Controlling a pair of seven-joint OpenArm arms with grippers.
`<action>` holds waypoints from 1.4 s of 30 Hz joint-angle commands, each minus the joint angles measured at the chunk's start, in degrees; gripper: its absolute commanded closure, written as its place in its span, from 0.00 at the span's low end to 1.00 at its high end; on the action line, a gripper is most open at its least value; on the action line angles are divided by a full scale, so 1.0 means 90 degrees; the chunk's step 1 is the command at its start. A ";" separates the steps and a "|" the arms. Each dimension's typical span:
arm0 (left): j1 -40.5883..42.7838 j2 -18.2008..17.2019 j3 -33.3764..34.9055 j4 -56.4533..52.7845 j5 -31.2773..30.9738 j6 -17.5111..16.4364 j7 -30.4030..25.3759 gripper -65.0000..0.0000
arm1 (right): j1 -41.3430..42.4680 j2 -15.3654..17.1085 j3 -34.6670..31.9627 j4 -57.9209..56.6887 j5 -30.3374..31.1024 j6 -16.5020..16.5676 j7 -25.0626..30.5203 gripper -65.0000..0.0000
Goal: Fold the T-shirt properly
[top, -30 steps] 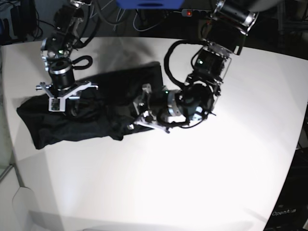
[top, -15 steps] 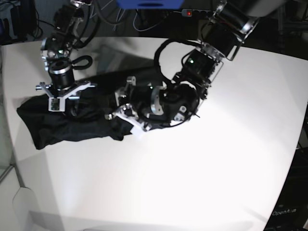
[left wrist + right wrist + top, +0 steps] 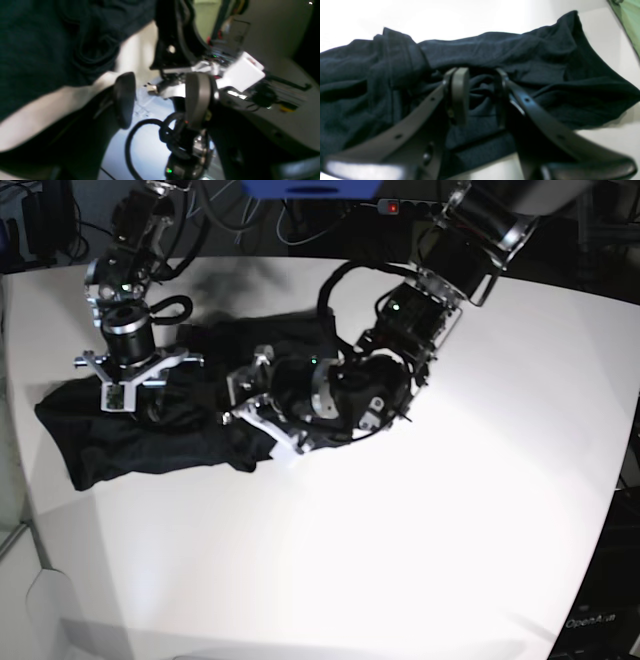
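Since 1 second ago, the left arm has swung across the white surface [image 3: 420,520] toward the garment, and the black fabric near it now lies spread further back than before; the right arm has not shifted.

Largest in view is the surface, which carries the T-shirt [image 3: 150,435], a plain black long-sleeved garment lying crumpled in a long heap on the base view's left half, one end near the surface's left edge, the other reaching under the left arm.

The right gripper [image 3: 480,97] points down into the heap; its 2 fingers [image 3: 460,95] stand partly apart with a bunched fold of the T-shirt between them, though whether they pinch it cannot be told from the right wrist view.

The left gripper [image 3: 160,100] sits just beside the T-shirt's near end, well above the surface. Its 2 fingers [image 3: 125,97] stand well apart with nothing between them, the fabric lying off to one side in the blurred left wrist view
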 commanded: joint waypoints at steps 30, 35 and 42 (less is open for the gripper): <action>-0.0249 0.0710 -0.1510 -0.2183 0.0308 0.1267 0.0248 1.00 | 0.0063 0.0009 -0.0008 0.0140 0.0083 0.0010 0.0176 0.71; -0.0249 0.0710 -0.1490 -0.2193 0.0348 0.1696 0.0248 1.00 | 0.0073 0.0009 -0.0008 0.0140 0.0083 0.0010 0.0176 0.71; -0.0239 0.0681 -0.1490 -0.2202 0.1275 0.1740 -0.0055 1.00 | 0.0053 0.0009 -0.0008 0.0228 0.0083 0.0010 0.0176 0.71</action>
